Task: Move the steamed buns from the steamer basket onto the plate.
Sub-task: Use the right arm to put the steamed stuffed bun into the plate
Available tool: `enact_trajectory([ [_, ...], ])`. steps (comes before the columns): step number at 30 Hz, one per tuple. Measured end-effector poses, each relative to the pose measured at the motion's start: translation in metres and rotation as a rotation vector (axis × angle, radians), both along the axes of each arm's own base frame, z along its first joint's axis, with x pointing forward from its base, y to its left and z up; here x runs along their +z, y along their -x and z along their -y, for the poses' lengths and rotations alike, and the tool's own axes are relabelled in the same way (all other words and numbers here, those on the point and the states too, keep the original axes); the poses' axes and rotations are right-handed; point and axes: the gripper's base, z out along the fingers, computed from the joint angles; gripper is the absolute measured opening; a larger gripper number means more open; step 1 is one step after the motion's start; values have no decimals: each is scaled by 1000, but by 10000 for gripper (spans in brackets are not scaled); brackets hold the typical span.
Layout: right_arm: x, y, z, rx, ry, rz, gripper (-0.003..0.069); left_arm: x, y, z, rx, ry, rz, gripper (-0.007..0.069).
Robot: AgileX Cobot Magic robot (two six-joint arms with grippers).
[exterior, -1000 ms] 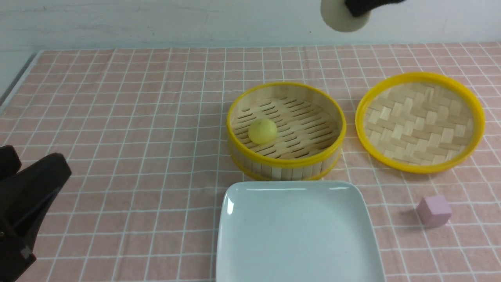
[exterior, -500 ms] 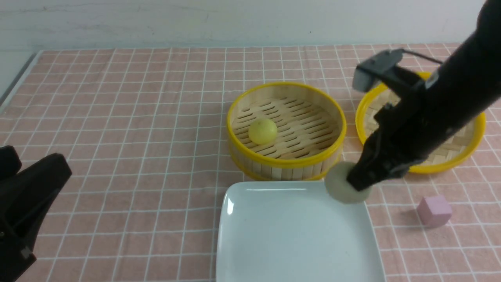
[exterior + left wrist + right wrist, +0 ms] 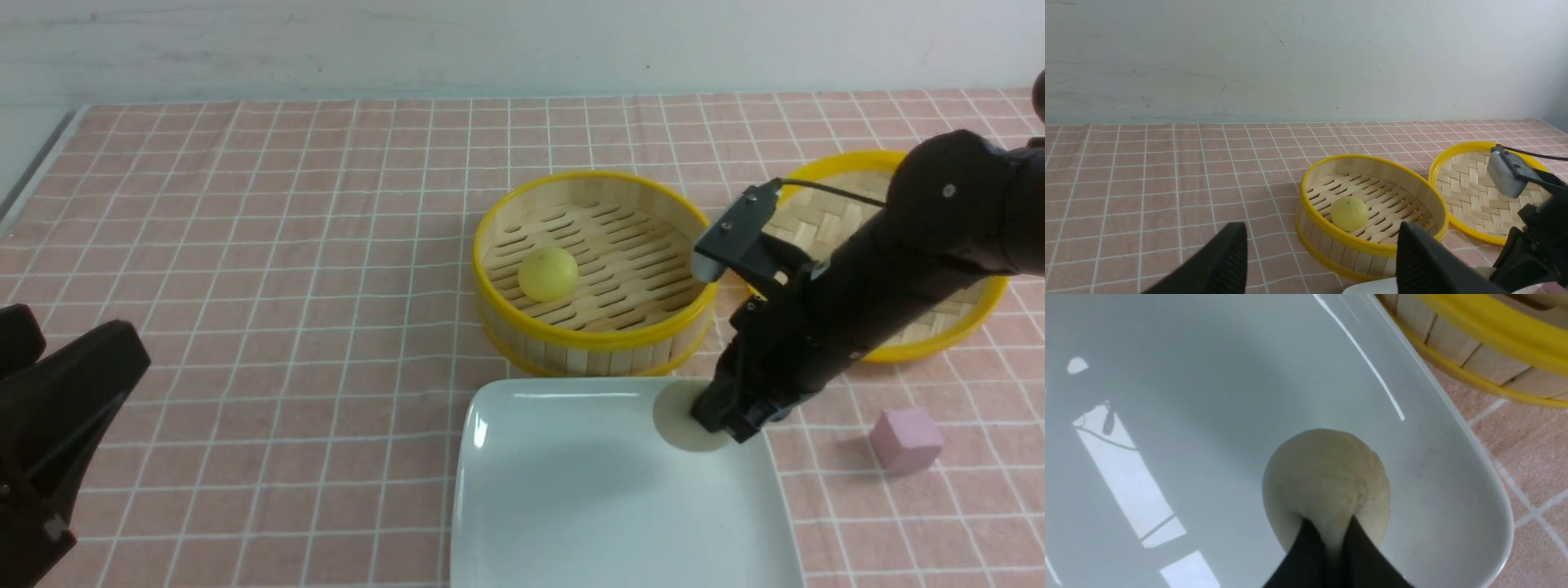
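Surface: pink checked tablecloth (image 3: 286, 245) with white grid lines, running back to a pale, scuffed wall (image 3: 408, 41).
Left gripper (image 3: 57, 339): mine, parked high at the near left edge, well apart from everything else. Jaws spread wide, nothing between them.
Basket: round deep bamboo steamer basket with yellow rims (image 3: 600, 339) sits mid-table, just behind the plate.
Bun 1: pale yellow round steamed bun (image 3: 548, 273) lies on the slatted floor in the left part of the basket. Nothing touches it.
Plate: large glossy white square plate (image 3: 571, 490) with rounded corners, nearest the camera. Bare.
Bun 2: beige-grey round steamed bun (image 3: 678, 420) is over the plate's far right corner, inside the rim. Still held a little above the surface as far as I can tell.
Right gripper (image 3: 717, 415): mine, reaching down from the right. Fingertips pressed together on the top of bun 2, pinching its dough.
Lid: shallow yellow-rimmed woven-bamboo lid (image 3: 1466, 192) lies inner side up, right of the basket, partly hidden behind my right arm.
Cube: small pink cube (image 3: 906, 439) sits on the cloth, right of the plate. Not part of the job.
Done: one bun out of the basket and brought to the plate.
Left: lower and release bun 2, which I judge to be rather close to the plate's edge. Then fetch bun 1 and set it on the plate. Roughly halfway.
Writing: none legible anywhere. No brand or label on plate, basket, lid, cube or arms.
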Motion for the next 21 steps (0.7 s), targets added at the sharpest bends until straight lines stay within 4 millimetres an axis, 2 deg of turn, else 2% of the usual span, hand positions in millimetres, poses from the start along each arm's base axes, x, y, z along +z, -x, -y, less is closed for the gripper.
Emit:
enact_trajectory([
  [6,-11,-3,-1,1,15,-24,35,0,0,0,-1,0,-1,494],
  [8,-14,-3,0,6,29,-29,78,0,0,0,-1,0,-1,494],
  [12,-14,-4,0,-3,27,-22,222,0,0,0,-1,-1,-1,494],
  [15,-3,-4,1,-23,13,20,456,0,0,0,-1,-1,-1,494],
  [16,-2,-4,1,-24,12,23,465,0,0,0,-2,-2,-3,494],
  [18,6,-3,2,-29,2,53,529,-1,0,1,-7,-3,-7,494],
  [21,27,0,4,-43,-23,132,567,-2,1,2,-21,-6,-20,494],
])
